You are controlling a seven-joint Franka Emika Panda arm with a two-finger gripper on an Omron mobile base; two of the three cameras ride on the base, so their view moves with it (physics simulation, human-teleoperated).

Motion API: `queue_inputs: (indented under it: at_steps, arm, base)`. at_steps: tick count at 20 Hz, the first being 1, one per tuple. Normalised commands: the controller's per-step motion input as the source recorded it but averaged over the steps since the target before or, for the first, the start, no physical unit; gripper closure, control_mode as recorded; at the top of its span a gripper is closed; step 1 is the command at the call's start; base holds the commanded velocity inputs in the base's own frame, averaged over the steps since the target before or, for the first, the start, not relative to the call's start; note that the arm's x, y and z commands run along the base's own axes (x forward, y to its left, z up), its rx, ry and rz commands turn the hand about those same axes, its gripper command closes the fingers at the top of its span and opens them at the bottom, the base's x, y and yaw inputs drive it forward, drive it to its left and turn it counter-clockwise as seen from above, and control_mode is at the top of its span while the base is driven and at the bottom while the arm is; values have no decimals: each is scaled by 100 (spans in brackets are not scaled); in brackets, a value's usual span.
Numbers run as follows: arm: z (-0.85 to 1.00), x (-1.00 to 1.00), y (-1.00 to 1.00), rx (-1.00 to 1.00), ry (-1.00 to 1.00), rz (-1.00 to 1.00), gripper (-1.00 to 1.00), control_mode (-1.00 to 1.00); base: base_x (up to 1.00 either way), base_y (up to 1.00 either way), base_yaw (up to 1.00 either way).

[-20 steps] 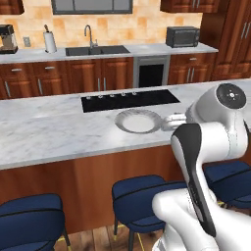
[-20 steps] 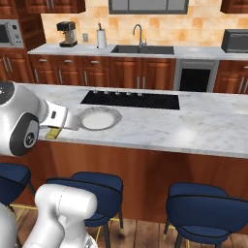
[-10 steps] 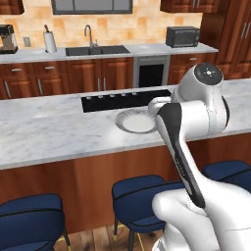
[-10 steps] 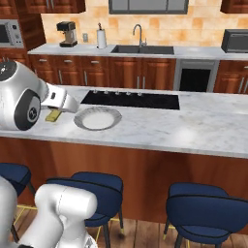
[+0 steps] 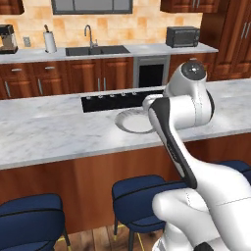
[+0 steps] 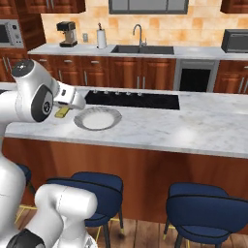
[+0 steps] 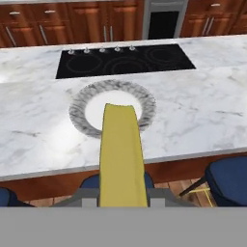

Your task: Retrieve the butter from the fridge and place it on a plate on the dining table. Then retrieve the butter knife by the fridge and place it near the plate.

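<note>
1 stick of butter (image 7: 122, 159) sits pinched in the gripper (image 7: 120, 195), held above the near edge of the dining table (image 7: 202, 116), its long axis pointing straight ahead toward the plate (image 7: 79, 113). Let go this early and I reckon it would land on the rim or short of it. Beyond the plate lies the black cooktop (image 7: 125, 60)

Home kitchen: sink (image 5: 97, 49), coffee maker (image 5: 7, 38) and microwave (image 5: 182, 36) along frame top; marble bench (image 5: 44, 130) with cooktop (image 7: 125, 60); blue stools (image 6: 208, 211) below.
</note>
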Motion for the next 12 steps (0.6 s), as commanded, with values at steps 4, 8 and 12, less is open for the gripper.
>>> queue_inputs:
  at_steps: [4, 8, 12]
  arm:
    - [-26, 35, 0, 0, 10, 0, 100, -100]
    - [-29, 56, -1, 0, 27, -1, 100, -100]
    - [-27, 62, -7, 0, 17, -1, 100, -100]
  base:
    - [0, 0, 0]
    - [0, 0, 0]
    - [0, 0, 0]
